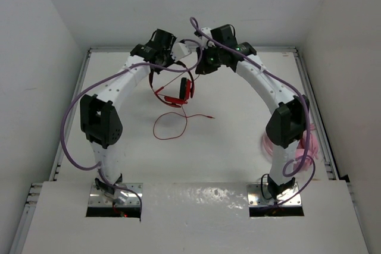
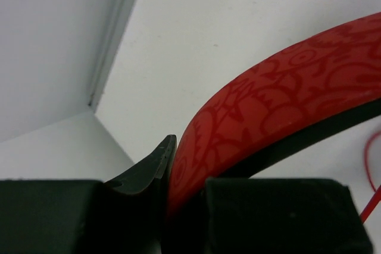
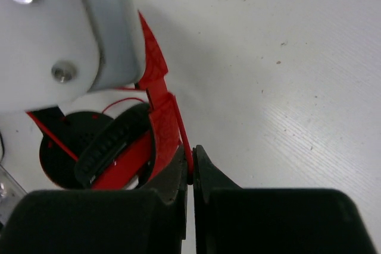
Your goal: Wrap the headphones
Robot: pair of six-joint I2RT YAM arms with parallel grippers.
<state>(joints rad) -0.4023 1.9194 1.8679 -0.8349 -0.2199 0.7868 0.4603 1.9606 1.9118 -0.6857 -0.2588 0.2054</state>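
Observation:
The red headphones hang at the back middle of the table, ear cups low, between both grippers. My left gripper is shut on the red patterned headband, which fills the left wrist view between the jaws. My right gripper is shut on the thin red cable just beside the headband end; a black ear pad shows to its left. The rest of the cable lies in a loose loop on the table, its plug end to the right.
Pale pink headphones with a pink cable lie at the right edge behind the right arm. White walls enclose the table on three sides. The left arm's white housing is close above the right gripper.

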